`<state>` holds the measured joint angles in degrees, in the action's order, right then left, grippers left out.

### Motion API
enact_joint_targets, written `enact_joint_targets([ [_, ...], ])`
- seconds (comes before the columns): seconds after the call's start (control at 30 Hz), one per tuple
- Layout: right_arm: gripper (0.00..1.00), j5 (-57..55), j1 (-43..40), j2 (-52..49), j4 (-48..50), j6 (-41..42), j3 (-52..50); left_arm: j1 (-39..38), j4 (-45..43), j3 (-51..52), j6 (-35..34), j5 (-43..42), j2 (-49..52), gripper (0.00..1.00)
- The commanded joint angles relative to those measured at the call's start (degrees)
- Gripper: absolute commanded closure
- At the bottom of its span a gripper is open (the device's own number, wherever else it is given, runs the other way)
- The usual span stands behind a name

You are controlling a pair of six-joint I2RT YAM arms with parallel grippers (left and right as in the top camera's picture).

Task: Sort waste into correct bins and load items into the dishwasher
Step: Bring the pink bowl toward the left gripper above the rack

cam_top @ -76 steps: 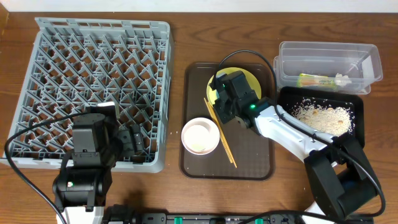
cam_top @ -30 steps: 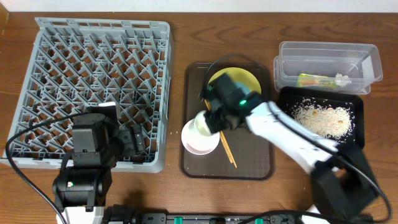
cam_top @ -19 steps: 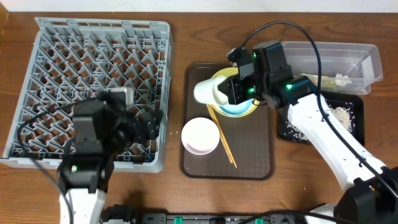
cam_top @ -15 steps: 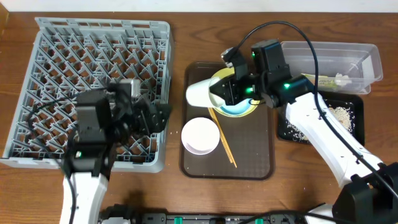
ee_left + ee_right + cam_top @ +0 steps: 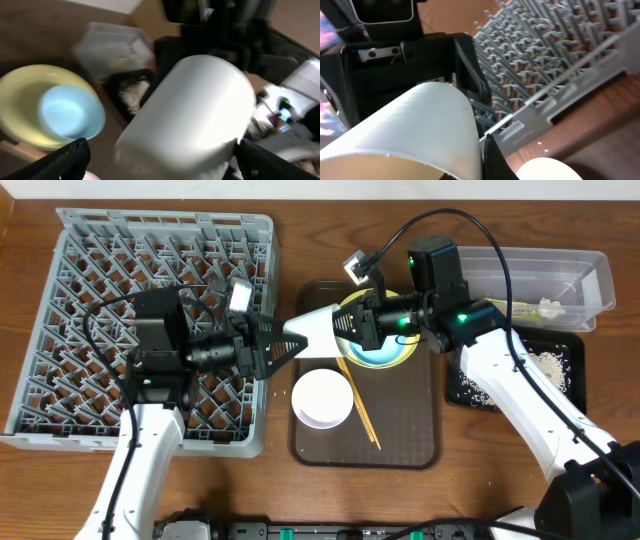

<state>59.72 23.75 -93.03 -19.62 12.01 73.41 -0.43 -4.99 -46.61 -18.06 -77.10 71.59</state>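
White cup (image 5: 315, 325) in right hand (image 5: 346, 323), overhead

Two arms of white shells and black joints.
The left arm (image 5: 150, 350) has black motor blocks, a white lower link, looping black cables and a black, wedge-fingered left claw (image 5: 288, 346). The right arm (image 5: 500, 378) has white links, black joints with green lights, an arching black cable bearing a small pale tag, and a black right claw (image 5: 362, 322).
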Motion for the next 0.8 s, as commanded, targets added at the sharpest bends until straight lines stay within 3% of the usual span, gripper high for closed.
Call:
enact_joint_targets([
  [0.0,0.99,5.27,0.00,-0.31,0.70,0.83,0.28,-2.27,-4.28,-0.44,-5.07,-7.37,0.09,0.06],
  [0.23,0.99,7.85,-0.02,-0.31,4.57,1.92,0.28,-7.23,-11.78,-0.44,-11.32,-7.58,0.11,0.10],
  [0.37,0.99,7.85,-0.33,-0.31,5.75,1.95,0.28,-7.74,-11.89,-0.46,-11.45,-7.56,0.09,0.16],
  [0.77,0.99,7.82,-3.50,-0.31,4.81,2.73,0.28,-7.74,-14.38,-0.44,-11.39,-7.52,0.11,0.20],
])
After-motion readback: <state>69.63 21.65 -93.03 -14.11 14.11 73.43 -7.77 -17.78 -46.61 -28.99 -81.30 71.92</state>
